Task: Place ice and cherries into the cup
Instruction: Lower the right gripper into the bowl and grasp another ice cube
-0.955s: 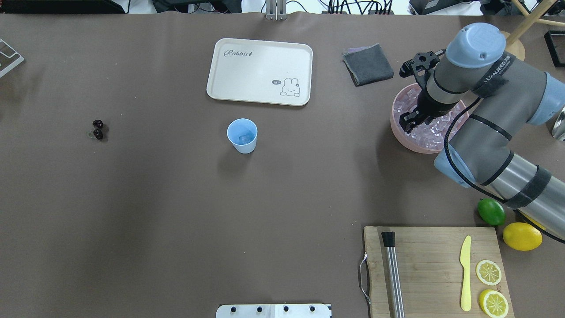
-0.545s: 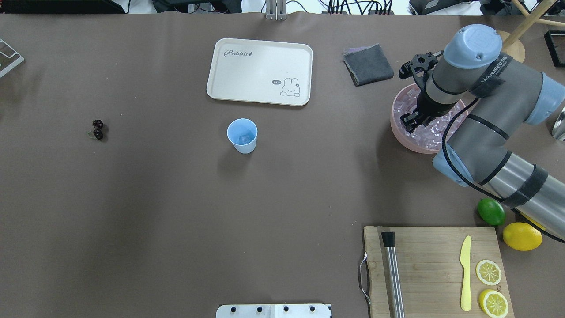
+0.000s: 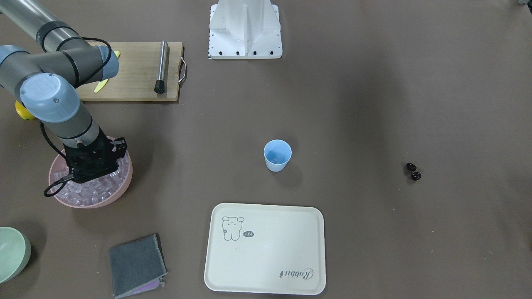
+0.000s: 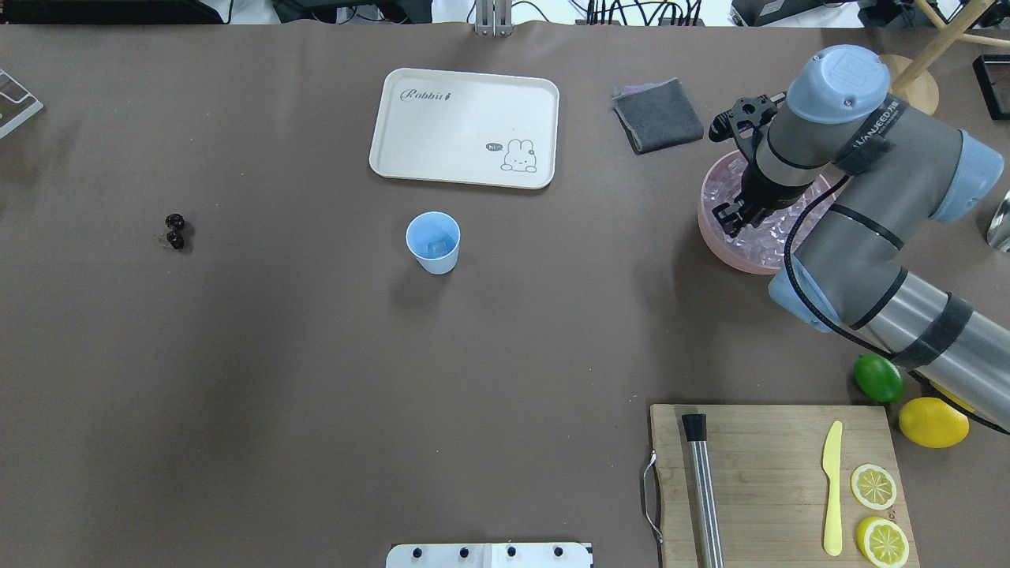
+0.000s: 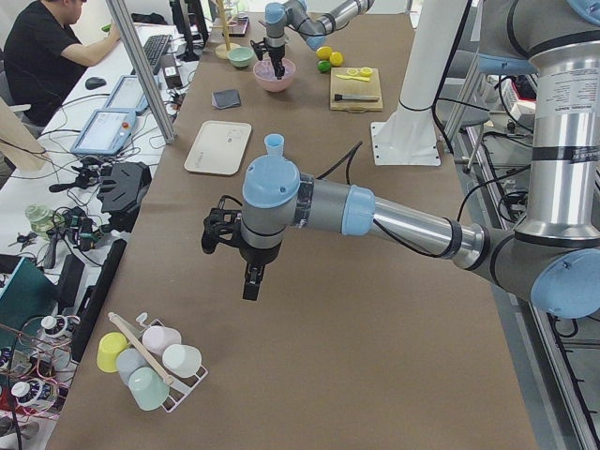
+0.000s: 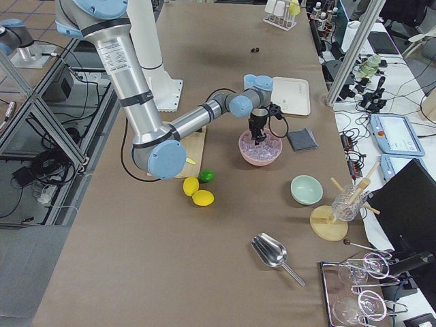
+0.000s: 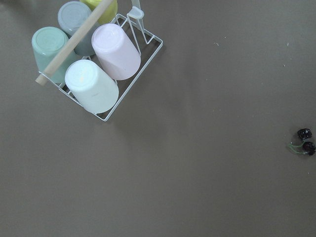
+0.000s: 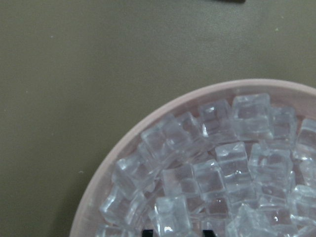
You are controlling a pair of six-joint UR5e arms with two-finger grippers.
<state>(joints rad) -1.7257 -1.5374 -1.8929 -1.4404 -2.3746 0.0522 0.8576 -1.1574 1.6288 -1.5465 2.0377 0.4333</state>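
The light-blue cup [image 4: 432,241] stands upright mid-table with one ice cube [image 4: 435,248] in it. The cherries [image 4: 174,231] lie far to its left on the bare table; they also show in the left wrist view [image 7: 306,141]. The pink bowl [image 4: 710,237] holds a heap of ice [image 8: 222,163]. My right gripper [image 4: 730,221] points down into the bowl. Its fingertips [image 8: 147,231] just show, apart, either side of a cube. My left gripper [image 5: 251,281] hangs above the table's left end. I cannot tell if it is open.
A cream tray [image 4: 465,126] lies behind the cup, a grey cloth [image 4: 659,114] beside the bowl. A cutting board [image 4: 777,442] with muddler, knife and lemon slices is front right, next to a lime [image 4: 878,377] and lemon [image 4: 933,422]. A cup rack [image 7: 94,54] lies below the left wrist.
The right arm has stayed over the pink bowl, with its gripper still down among the ice. Cup and cherries have not moved.
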